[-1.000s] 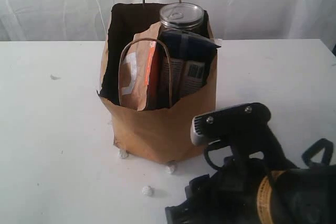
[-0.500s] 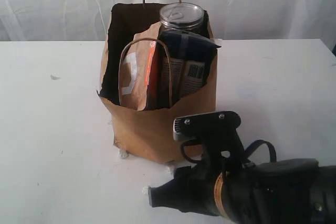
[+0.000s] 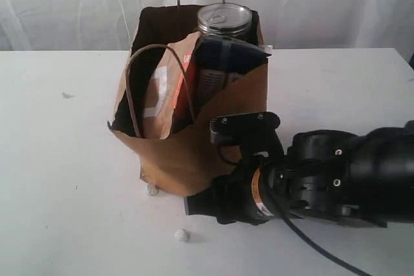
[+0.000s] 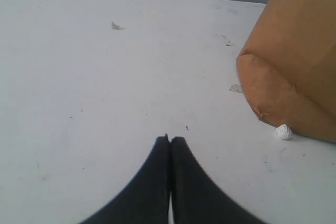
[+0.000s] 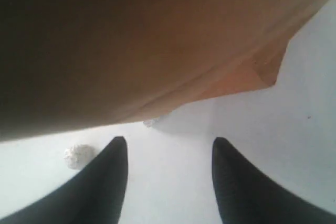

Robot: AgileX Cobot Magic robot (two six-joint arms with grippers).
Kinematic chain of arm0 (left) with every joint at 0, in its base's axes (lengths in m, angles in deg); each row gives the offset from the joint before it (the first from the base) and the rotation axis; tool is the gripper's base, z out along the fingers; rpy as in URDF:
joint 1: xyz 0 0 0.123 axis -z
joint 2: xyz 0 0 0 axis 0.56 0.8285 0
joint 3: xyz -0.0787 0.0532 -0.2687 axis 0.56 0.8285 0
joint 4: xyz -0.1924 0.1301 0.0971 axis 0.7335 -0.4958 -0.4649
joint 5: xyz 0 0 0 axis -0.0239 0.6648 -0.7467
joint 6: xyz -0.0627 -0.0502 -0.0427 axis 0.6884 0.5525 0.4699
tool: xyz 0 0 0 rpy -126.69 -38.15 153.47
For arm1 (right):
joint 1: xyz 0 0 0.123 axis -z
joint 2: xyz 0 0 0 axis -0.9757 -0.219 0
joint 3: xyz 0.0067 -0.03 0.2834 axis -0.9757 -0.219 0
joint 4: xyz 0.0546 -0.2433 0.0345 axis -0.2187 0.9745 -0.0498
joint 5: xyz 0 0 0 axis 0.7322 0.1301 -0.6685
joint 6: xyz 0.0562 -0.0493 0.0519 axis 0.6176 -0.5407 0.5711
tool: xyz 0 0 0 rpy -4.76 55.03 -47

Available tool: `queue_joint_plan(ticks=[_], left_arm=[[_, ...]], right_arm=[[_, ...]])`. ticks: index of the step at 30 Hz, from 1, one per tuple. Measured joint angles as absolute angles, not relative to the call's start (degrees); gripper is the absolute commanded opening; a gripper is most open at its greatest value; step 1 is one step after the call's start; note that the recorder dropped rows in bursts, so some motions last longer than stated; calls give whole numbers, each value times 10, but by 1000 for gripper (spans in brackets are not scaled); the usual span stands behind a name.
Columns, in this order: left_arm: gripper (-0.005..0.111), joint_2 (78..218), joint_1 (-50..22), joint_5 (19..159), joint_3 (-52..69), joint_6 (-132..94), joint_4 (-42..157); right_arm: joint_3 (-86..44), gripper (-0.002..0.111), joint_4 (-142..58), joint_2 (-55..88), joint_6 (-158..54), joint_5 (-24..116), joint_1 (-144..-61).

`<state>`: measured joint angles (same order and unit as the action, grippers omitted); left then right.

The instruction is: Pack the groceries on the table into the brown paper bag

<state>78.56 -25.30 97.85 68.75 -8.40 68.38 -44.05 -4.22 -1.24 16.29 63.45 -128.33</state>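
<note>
The brown paper bag [image 3: 187, 159] stands upright on the white counter [image 3: 58, 179], about midway between the side edges and nearer the far edge than the near one. Its ragged mouth gapes open. Inside it, a dark can [image 3: 224, 21] with a silver pull-tab lid rises above the rim at the back. A dark-blue packet [image 3: 228, 55] leans in front of the can, and a brown pouch [image 3: 162, 95] with an orange strip stands next to the packet. The right arm [image 3: 336, 179] lies low over the near right part of the counter, its front end close against the bag's lower front wall. The right hand [image 5: 168, 142] is at a middling spread, with only bare counter between its two dark fingers. The bag's base looms just past the tips, and whether they touch it cannot be told. The left hand [image 4: 169, 139] is closed, tips pressed together and holding nothing, low over the counter and apart from the bag's bottom corner. A white pellet [image 3: 182, 235] lies on the counter just off the bag's near side.
</note>
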Motion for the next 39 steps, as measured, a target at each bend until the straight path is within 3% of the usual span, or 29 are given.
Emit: queue_joint_plan(ticks=[22, 26, 39], left_arm=[[0, 786, -253, 979, 688, -84, 684], [0, 786, -253, 979, 688, -84, 684], [0, 786, -253, 979, 688, -84, 684]], right_arm=[[-389, 45, -38, -148, 120, 579, -1276], [-368, 40, -37, -167, 112, 584, -1276], [-358, 2, -33, -177, 107, 594, -1270]])
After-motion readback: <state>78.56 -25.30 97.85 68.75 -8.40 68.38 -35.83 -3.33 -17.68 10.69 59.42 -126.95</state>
